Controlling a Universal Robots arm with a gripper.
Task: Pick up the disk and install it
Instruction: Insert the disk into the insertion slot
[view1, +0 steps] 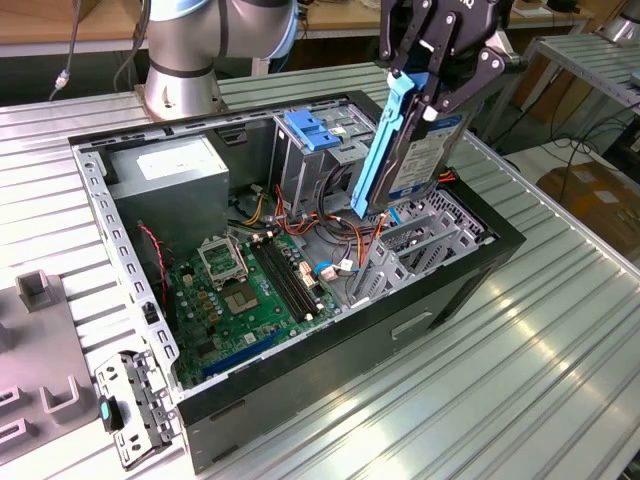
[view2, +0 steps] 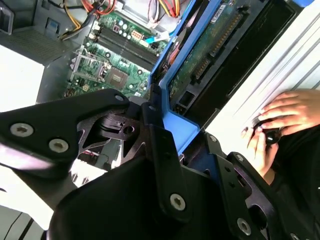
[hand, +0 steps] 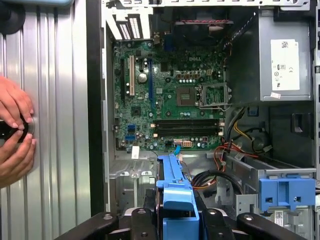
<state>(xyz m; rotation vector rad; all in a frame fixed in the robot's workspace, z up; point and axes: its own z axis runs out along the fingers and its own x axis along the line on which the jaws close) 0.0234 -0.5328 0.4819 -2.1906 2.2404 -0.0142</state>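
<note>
The disk, a dark drive in a bright blue carrier, hangs nearly upright over the open computer case. Its lower end is just above the metal drive bay at the case's end on the exterior view's right. My gripper is shut on the disk's upper end. In the second wrist view the disk's green circuit side and blue frame run out from between the black fingers. The first wrist view looks down the blue carrier into the case.
Inside the case lie the green motherboard, the grey power supply, loose cables and a light-blue slotted bracket. A person's hands rest on the ribbed table beside the case. Grey fixtures stand on the exterior view's left.
</note>
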